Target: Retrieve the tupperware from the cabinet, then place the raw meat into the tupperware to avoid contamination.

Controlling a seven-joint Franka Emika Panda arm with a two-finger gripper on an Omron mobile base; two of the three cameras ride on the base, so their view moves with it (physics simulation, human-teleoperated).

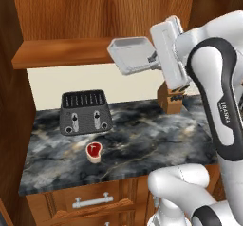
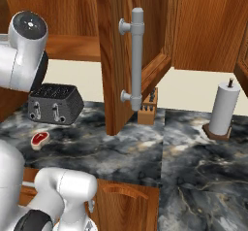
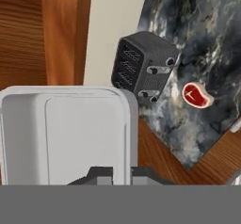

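The tupperware [image 1: 131,54], a shallow whitish-grey container, hangs in the air above the counter, in front of the cabinet [image 1: 61,51] shelf. My gripper [image 1: 154,59] is shut on its right rim. In the hand view the tupperware [image 3: 66,133] sits close in front of my gripper [image 3: 115,175], whose fingers clamp its near edge. The raw meat [image 1: 94,151], a small red steak with a pale rim, lies on the dark marble counter near its front edge, well below and left of the container. The raw meat [image 2: 39,138] [image 3: 195,95] lies just in front of the toaster.
A dark grey toaster [image 1: 85,112] stands behind the meat. A knife block [image 1: 171,99] is at the back right of the counter. The cabinet door [image 2: 121,55] stands open with its silver handle [image 2: 137,55]. A paper towel roll [image 2: 223,111] stands far right. Drawers [image 1: 92,200] lie below.
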